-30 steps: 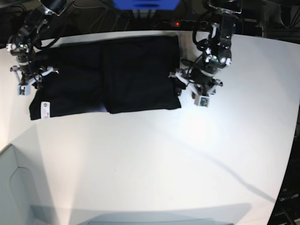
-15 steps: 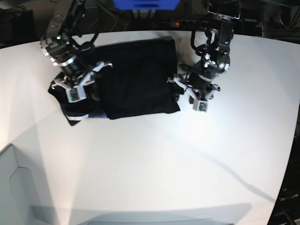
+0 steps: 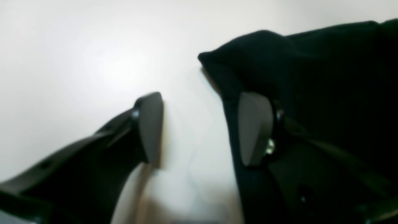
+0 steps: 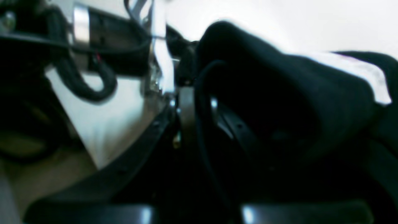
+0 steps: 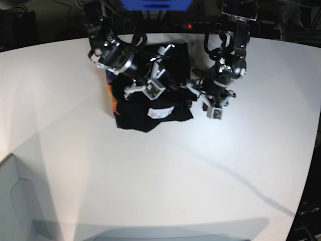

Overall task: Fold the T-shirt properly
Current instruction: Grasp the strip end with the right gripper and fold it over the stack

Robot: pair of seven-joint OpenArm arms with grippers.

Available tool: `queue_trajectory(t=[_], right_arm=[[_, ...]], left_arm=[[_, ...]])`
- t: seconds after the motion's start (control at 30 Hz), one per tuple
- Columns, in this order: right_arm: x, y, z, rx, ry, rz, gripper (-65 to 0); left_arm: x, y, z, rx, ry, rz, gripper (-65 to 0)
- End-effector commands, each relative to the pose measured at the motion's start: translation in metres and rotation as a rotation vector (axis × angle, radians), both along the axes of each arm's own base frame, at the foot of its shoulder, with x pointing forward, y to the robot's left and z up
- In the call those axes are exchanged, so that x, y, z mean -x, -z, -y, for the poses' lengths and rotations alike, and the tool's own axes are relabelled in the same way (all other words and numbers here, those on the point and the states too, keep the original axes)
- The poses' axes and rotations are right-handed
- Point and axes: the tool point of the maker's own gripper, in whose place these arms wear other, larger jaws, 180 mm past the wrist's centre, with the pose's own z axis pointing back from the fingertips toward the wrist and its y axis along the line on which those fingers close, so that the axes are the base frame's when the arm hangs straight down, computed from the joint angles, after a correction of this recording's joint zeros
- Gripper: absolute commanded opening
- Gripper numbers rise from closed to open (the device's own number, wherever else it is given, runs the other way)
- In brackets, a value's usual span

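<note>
We see the white counter [image 5: 165,170] carrying the black T-shirt [image 5: 133,113], folded over at the far side. Our right hand [image 5: 150,83] is clenched on a fold of it, white label [image 5: 159,112] showing. Our left hand [image 3: 199,130] is released at its edge.

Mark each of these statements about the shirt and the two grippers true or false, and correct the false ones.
1. The right gripper is shut on the shirt. True.
2. The left gripper is clamped on cloth. False: its jaws stand open, with bare table between them and one finger against the shirt's edge.
3. The shirt lies spread out flat. False: it is folded over into a compact stack.
4. A white label shows on the shirt. True.
5. Orange print shows at one edge of the shirt. True.
</note>
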Motion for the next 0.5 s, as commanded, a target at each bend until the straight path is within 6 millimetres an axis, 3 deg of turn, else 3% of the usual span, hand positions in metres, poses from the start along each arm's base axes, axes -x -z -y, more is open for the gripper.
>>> queue_trajectory(t=[0.0,0.23,0.37,0.47], right_arm=[[-0.004,-0.008,-0.004,-0.044,-0.002,0.022,-65.0],[-0.001,0.004,-0.001,-0.016,-0.021,0.000,-65.0],[-0.002,0.004,-0.001,-0.010,-0.025,0.002,-65.0],[-0.001,0.004,-0.001,-0.010,-0.025,-0.001,-56.0]], left_arm=[[0.013,0.012,-0.005,-0.023,-0.002,-0.078,-27.2],[0.013,-0.004,-0.006,-0.028,0.006,-0.035,-27.2],[0.014,-0.034,-0.041,-0.067,-0.066,0.041,-27.1],[0.017,-0.055,-0.074,-0.106,-0.143,0.089,-27.1]])
